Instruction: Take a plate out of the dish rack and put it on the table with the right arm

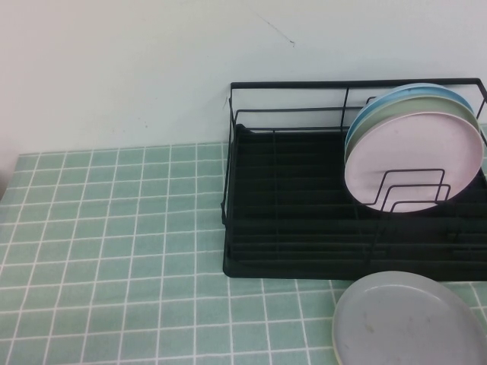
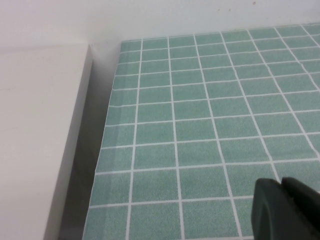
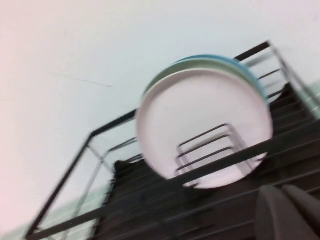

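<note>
The pale pink plate (image 1: 415, 156) stands on edge in the right part of the black wire dish rack (image 1: 289, 205), leaning behind upright wire loops. It also shows in the right wrist view (image 3: 200, 120), inside the rack (image 3: 150, 210). My right gripper (image 3: 286, 212) is shut and empty, held in front of the rack's near rail and apart from the plate. My left gripper (image 2: 283, 210) is shut and empty above the mint-green tiled table (image 2: 200, 125). Neither gripper shows in the high view.
A pale green plate (image 1: 430, 104) and a blue plate (image 1: 392, 99) stand behind the pink one. A grey plate (image 1: 407, 319) lies flat on the table (image 1: 114, 251) in front of the rack. A white wall rises behind, and a white ledge (image 2: 40, 140) borders the table's left edge.
</note>
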Robot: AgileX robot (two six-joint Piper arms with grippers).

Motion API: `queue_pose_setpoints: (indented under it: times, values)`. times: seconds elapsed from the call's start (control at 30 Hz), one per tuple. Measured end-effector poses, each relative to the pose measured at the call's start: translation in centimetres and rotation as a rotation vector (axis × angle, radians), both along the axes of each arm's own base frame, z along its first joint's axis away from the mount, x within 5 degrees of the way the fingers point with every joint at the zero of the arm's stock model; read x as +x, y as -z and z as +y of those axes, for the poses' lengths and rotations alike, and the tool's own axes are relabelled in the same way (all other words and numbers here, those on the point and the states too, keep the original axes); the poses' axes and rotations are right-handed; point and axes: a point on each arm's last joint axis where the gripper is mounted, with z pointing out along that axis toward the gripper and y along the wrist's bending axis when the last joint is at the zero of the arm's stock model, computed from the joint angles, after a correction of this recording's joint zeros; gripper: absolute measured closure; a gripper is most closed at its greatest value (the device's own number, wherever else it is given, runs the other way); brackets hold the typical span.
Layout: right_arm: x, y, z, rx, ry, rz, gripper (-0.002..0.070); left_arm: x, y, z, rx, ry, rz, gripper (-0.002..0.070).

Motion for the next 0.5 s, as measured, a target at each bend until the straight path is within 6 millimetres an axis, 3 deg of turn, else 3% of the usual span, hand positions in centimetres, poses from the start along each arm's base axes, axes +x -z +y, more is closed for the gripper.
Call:
queue_pose_setpoints:
  times: [0.2,0.37,0.5]
  values:
    - [-0.1,-0.1,0.9,0.032,-0.099,0.064,0.0678,0.0,0.0,0.0,0.0,0.0,0.0,0.0678]
    - [1.1,-3.4,1.8,-0.108,-0.226,0.163,0.0678,0.0,0.0,0.0,0.0,0.0,0.0,0.0678]
    - [3.8,-6.3,2.1,-0.288,-0.312,0.22,0.0678,0.0,0.0,0.0,0.0,0.0,0.0,0.0678]
